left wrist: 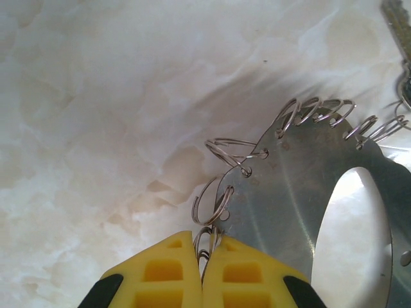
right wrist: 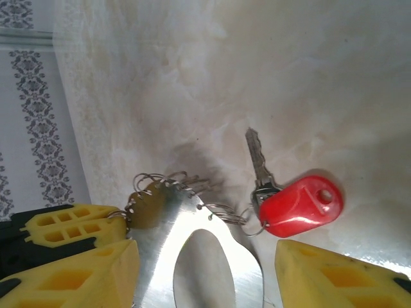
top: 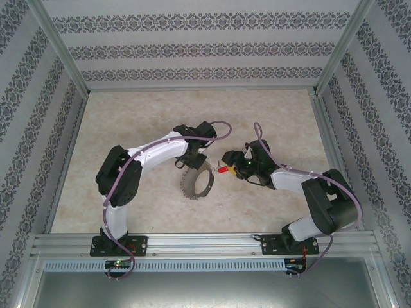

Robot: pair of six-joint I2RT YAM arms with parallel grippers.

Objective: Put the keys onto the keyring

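Note:
The keyring [top: 194,185] is a flat silvery loop fringed with small wire rings, lying mid-table. My left gripper [top: 191,162] is at its far edge; in the left wrist view its yellow fingers [left wrist: 173,269] are shut on one small wire ring of the keyring [left wrist: 289,205]. The red-headed key [right wrist: 298,205] lies flat beside the keyring [right wrist: 160,224], its grey blade pointing away. Its head ring lies against a fringe ring; I cannot tell whether they are linked. My right gripper [right wrist: 205,256] stands open, to the right of the loop, with the key just beyond its right finger [right wrist: 340,276].
The marble-patterned tabletop [top: 128,128] is walled by patterned panels on three sides. A metal rail [top: 205,244] runs along the near edge, where both arm bases are bolted. The left gripper's yellow fingers [right wrist: 70,228] sit close beside the right gripper's left finger.

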